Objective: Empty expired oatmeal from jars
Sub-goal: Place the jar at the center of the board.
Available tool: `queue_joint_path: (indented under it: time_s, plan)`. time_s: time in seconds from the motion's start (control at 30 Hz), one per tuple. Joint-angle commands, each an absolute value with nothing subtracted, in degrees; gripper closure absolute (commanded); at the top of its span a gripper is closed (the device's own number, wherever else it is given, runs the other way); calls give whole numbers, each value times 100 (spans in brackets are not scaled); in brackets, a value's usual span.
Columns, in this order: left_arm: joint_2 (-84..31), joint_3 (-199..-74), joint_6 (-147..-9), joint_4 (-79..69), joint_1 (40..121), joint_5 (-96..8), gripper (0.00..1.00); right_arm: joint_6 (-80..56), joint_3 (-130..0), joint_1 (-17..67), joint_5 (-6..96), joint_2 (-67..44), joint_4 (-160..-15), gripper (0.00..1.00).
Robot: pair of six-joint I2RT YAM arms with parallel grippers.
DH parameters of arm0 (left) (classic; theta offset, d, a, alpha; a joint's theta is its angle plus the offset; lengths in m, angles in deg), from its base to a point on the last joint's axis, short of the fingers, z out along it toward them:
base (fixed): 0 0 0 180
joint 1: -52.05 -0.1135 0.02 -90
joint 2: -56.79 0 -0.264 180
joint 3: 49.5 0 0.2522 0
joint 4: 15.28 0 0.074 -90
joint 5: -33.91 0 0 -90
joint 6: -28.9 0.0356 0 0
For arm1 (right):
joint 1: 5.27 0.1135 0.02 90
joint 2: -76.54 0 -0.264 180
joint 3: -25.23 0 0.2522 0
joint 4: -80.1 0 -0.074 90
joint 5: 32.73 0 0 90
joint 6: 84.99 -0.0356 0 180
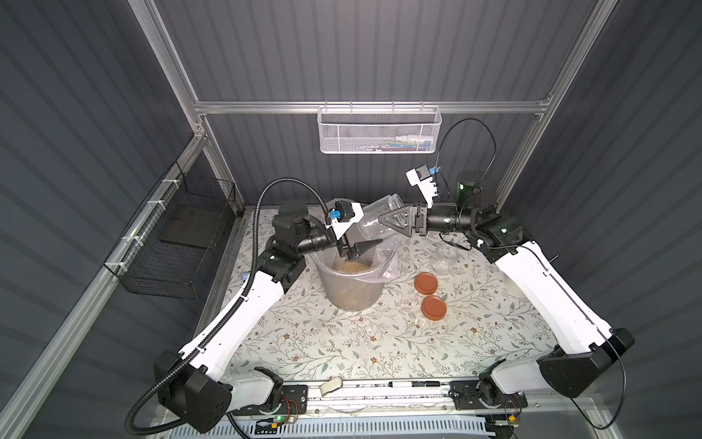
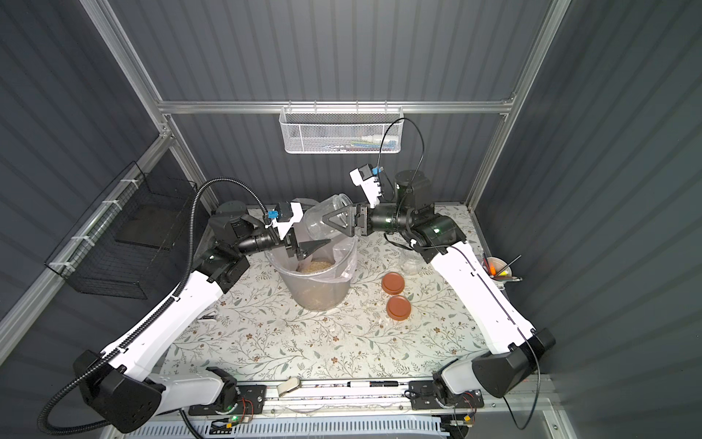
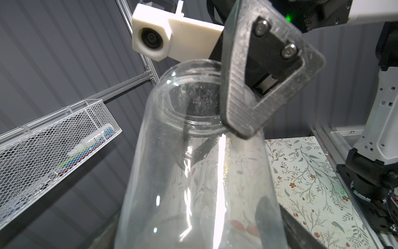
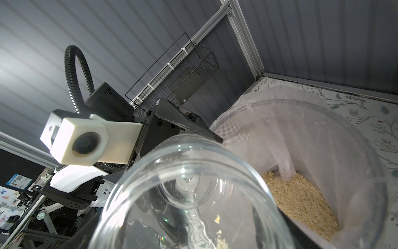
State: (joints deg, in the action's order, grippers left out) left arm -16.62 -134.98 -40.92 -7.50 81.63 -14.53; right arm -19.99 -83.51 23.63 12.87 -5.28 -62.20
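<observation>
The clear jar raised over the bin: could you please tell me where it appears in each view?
Top view: jar near the centre, just above the bin in the picture.
Top view: jar slightly left of centre, above the bin likewise.
Left wrist: jar close up, filling the foreground.
Right wrist: jar close up, oatmeal in the bin behind it.
Shared landmark: the floral table cover, in all four.

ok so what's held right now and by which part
The glass jar, tilted above the bin: the right pincer grips it near the neck. The left pincer is at its other end; whether it grips cannot be told.
</observation>
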Motion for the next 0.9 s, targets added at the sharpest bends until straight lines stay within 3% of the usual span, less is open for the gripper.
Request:
queue_joint_path:
  time_s: [0.0, 0.03, 0.07, 0.27, 0.47, 0.7, 0.87]
  plan:
    - [-1599, -13560, -4163, -1424, 8176, -1667, 56, -2125, -8287, 2417, 1496, -532, -6246, 72]
    - [-1580, -13472, -4232, -1583, 8176, -1726, 6, -2158, -8312, 2421, 1594, -526, -6232, 76]
    - [-1564, -13429, -4248, -1637, 8176, -1755, 0, -2171, -8340, 2418, 1673, -528, -6191, 79]
    - [-1477, -13354, -3999, -1348, 8176, -2067, 0, -2165, -8668, 2409, 2302, -592, -5809, 89]
    - [-1092, -13242, -3639, -895, 8176, -2840, 0, -1659, -9452, 2393, 3477, -747, -4560, 90]
    - [-324, -13183, -3528, -559, 8176, -5698, 0, -1178, -9399, 2292, 5593, -282, -2859, 87]
    - [312, -12656, -3729, -1312, 8176, -7736, 0, -1493, -7743, 1687, 6078, 658, -2658, 87]
